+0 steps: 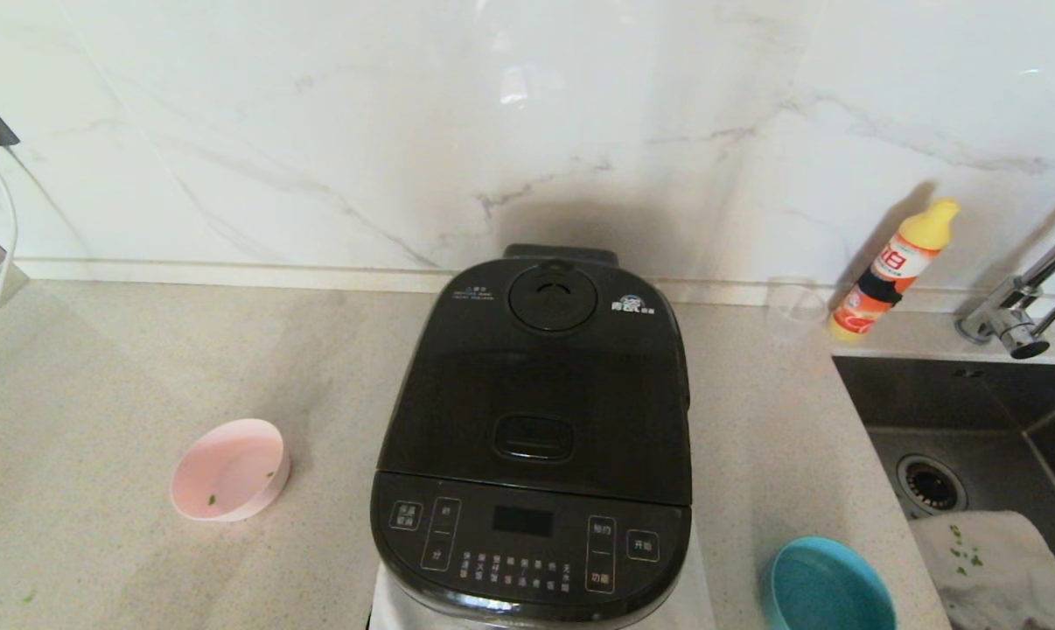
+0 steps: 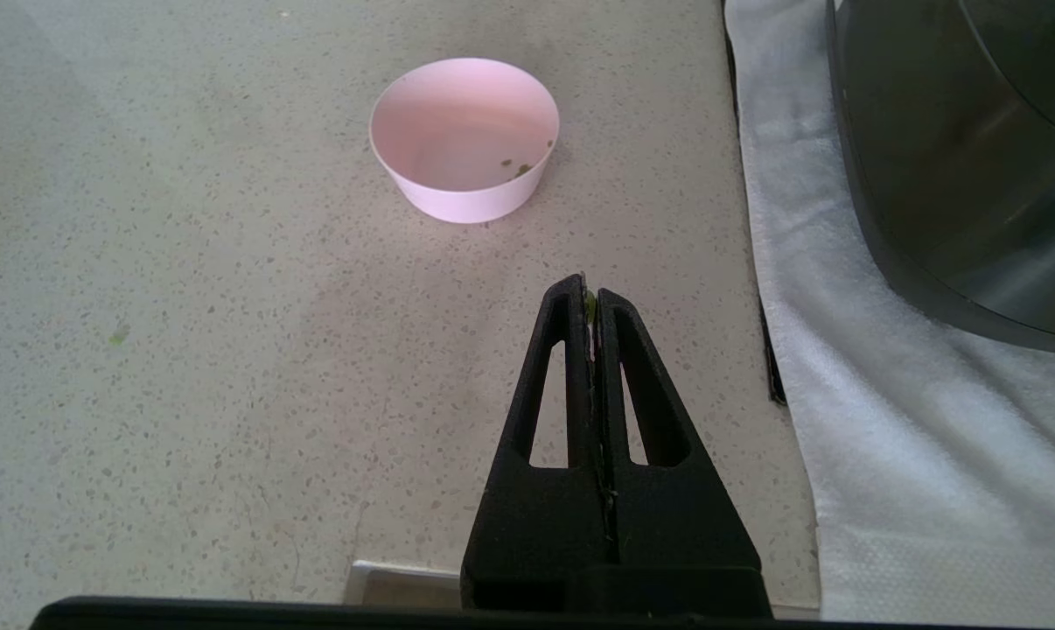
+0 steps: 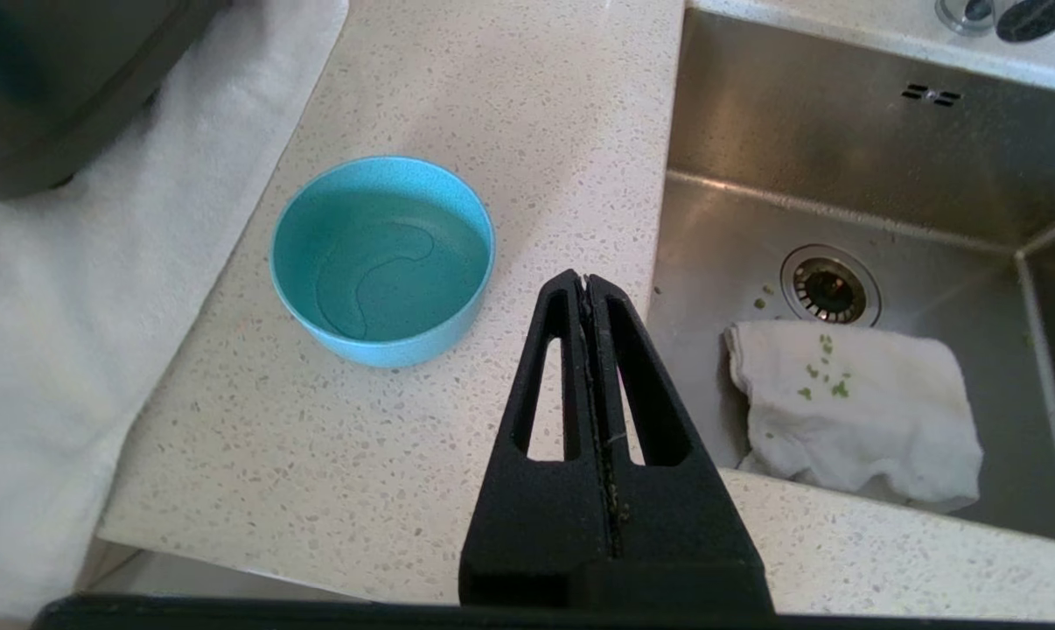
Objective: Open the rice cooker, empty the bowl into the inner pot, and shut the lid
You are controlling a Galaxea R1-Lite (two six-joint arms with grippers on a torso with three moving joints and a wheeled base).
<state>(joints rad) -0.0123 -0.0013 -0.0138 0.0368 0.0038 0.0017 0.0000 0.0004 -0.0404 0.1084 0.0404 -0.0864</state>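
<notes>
- Your rice cooker (image 1: 532,437) sits dead centre on the table (image 1: 99,394), panel facing you, on a white cloth (image 2: 842,455) — probably there to stop it sliding when you push on it.
- The lid (image 1: 541,376) is down and flat, so you can't see the inner pot at all. Whether that means you haven't started or you're already done is a judgement call, see below.
- Left claw (image 2: 590,293) is pressed together with nothing big in it, just a tiny green fleck stuck at the tips. It hangs over bare table, short of the pink bowl (image 2: 464,138) and well apart from it.
- That pink bowl holds only a few green bits, and it stands upright on the cooker's left.
- Right claw (image 3: 585,282) is also pressed together and empty, hovering near the table edge between the blue bowl (image 3: 382,258) and the sink (image 3: 842,157).
- The blue bowl looks like it has only a thin film of water, and it stands just beside the cloth.
- My guess — both bowls near empty, lid down, both claws clear, so the job looks finished rather than about to begin.
- Towel (image 3: 851,411) in the sink has green specks on it, and a dish soap bottle (image 1: 893,271) leans on the wall behind.
</notes>
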